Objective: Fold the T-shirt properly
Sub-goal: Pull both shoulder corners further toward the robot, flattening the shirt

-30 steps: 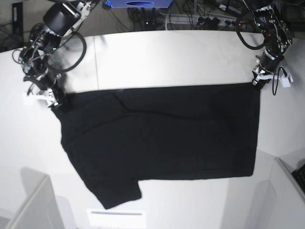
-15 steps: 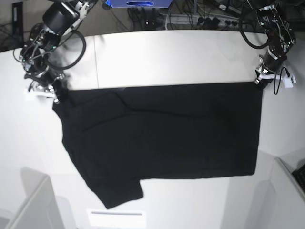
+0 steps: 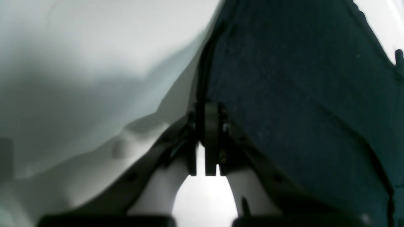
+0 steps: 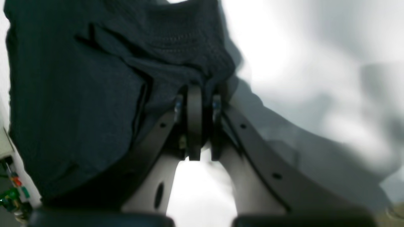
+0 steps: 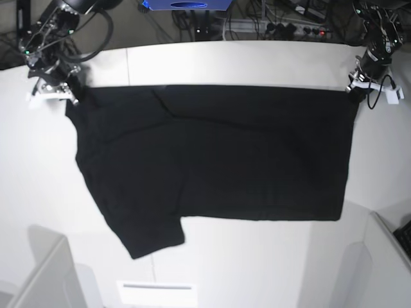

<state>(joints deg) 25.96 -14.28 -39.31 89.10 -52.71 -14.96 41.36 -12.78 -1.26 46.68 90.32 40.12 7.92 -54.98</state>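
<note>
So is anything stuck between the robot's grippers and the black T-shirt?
No, nothing visible. The left gripper is already shut on one far corner of the T-shirt, and the right gripper is shut on the other. Both wrist views show cloth pinched right between the jaws, with the rest of the T-shirt on one side and bare white table on the other.

Bright even light, blurred wrist views
</note>
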